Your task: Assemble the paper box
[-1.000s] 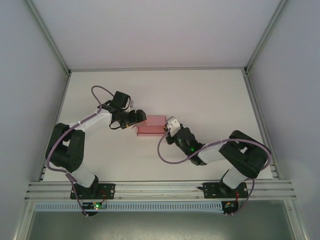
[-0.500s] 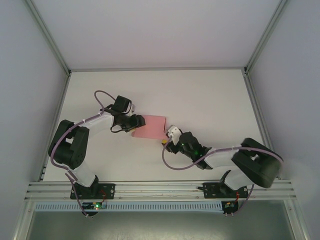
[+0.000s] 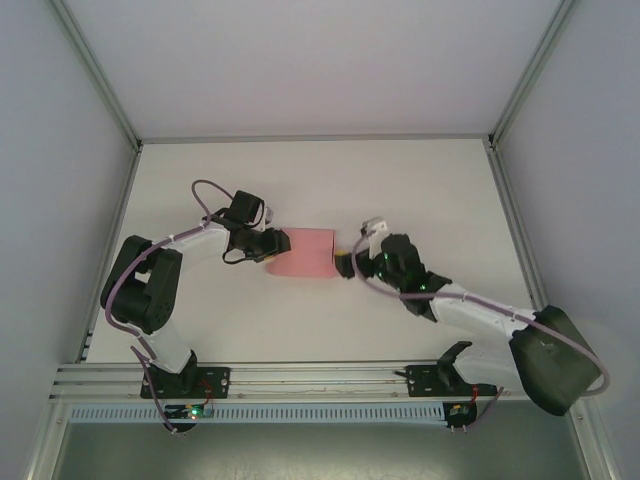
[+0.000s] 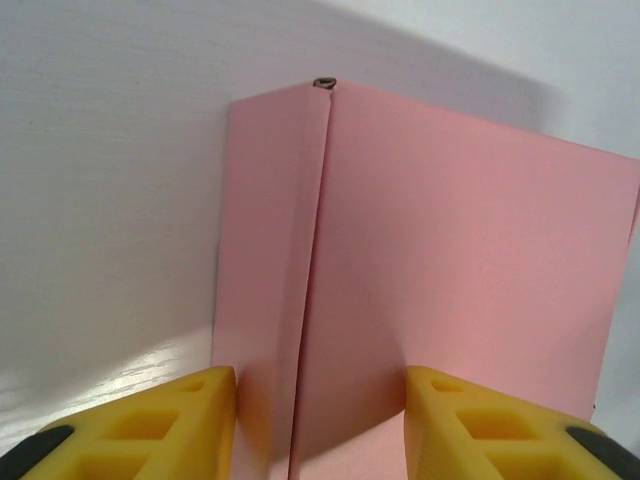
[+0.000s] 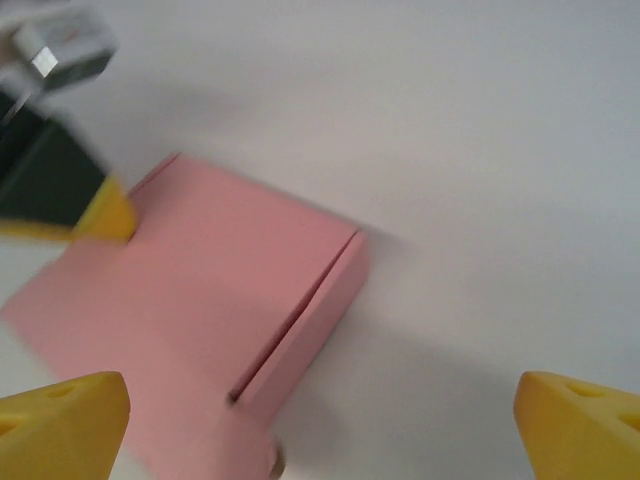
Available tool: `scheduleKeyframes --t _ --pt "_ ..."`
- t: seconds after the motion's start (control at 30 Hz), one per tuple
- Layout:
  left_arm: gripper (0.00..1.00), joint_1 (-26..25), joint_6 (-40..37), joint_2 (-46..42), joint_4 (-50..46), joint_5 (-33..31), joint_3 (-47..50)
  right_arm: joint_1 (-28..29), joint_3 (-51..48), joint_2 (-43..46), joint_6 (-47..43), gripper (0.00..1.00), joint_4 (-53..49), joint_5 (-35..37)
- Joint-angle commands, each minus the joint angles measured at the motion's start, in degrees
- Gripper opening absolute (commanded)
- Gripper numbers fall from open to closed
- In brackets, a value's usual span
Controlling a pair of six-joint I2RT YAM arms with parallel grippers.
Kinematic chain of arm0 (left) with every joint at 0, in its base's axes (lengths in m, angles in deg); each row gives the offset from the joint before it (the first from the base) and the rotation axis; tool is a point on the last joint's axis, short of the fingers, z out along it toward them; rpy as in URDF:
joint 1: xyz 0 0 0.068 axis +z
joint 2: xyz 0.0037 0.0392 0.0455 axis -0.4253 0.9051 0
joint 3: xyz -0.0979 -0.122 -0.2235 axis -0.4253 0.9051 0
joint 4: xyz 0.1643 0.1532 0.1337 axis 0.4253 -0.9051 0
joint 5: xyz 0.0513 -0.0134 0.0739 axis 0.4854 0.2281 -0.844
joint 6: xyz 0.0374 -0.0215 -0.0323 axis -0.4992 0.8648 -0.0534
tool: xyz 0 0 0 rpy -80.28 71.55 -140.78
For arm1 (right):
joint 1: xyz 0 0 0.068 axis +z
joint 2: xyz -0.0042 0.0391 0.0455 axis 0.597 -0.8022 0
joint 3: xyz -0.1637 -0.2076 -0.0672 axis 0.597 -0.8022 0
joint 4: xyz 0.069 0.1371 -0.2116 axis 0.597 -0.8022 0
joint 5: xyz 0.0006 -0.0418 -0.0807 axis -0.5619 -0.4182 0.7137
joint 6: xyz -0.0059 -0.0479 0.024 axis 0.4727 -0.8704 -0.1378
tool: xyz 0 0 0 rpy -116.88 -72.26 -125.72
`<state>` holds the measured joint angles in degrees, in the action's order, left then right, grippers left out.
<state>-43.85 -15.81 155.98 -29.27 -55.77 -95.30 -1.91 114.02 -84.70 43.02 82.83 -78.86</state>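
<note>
L gripper (image 4: 310, 420): yellow fingers half-spread, low over the near end of the paper box (image 4: 450, 260). Pink card fills the gap between them. Can't tell whether they pinch it or just straddle it.
L contact: one finger sits at the box's outer edge beside a narrow folded panel, the other over the wide top panel. A crease runs away from the gripper, btwn the two panels.
R gripper (image 5: 320, 410): fingers spread wide, nothing btwn them. It hovers just beside the box's opposite end, not touching it.
Box shape: small flat pink rectangle, walls up, top panel down. R wrist view shows a dark seam along one side wall, where a flap looks not fully seated.
Box position: lies flat on the white table (image 3: 400, 190), roughly mid-table, btwn the two grippers. L gripper is at its left end, R gripper near its right end.
Step (judged): late stage. Box looks formed, w/ the last flap or side panel being tucked and pressed home.
Next move (judged): L gripper needs to steady its end so the light card doesn't slide. R gripper needs to come in low at the seam side and push the loose edge flush, gently, since thin card buckles easily.
</note>
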Motion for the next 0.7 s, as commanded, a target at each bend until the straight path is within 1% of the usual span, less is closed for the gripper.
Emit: scheduleKeyframes --t 0.0,0.1,0.17,0.2,0.27,0.43,0.53,0.6,0.67 --pt "0.46 -0.1 -0.2 2.6 -1.0 -0.5 0.9 -1.9 7.9 -6.5 9.7 0.98 -7.8 -6.4" --pt "0.46 -0.2 0.6 2.7 -0.2 -0.1 1.1 -2.8 15.4 -15.2 10.6 0.97 -12.3 -10.0" --pt "0.46 -0.2 0.6 2.8 -0.2 0.0 1.1 -3.7 20.0 -21.3 11.0 0.92 -14.7 -13.5" --pt "0.46 -0.2 0.5 2.7 -0.4 0.0 1.1 -4.0 22.0 -24.0 10.5 0.88 -15.5 -15.4" --pt "0.46 -0.3 0.4 2.6 -0.6 -0.1 1.1 -4.2 25.7 -28.5 10.2 0.84 -18.0 -16.3" --pt "0.45 -0.5 0.7 2.6 -0.6 -0.3 1.5 -4.2 27.4 -32.8 11.1 0.77 -18.8 -15.4" --pt "0.46 -0.7 1.1 3.1 -0.1 0.2 1.4 -4.0 27.2 -34.0 11.1 0.64 -18.9 -15.4" --pt "0.45 -0.8 0.8 3.3 -0.3 0.6 1.2 -4.0 26.9 -34.8 11.2 0.52 -18.9 -15.3" --pt "0.44 -0.9 0.5 3.3 -0.5 0.5 1.1 -4.2 26.6 -35.0 11.5 0.49 -18.9 -14.8"
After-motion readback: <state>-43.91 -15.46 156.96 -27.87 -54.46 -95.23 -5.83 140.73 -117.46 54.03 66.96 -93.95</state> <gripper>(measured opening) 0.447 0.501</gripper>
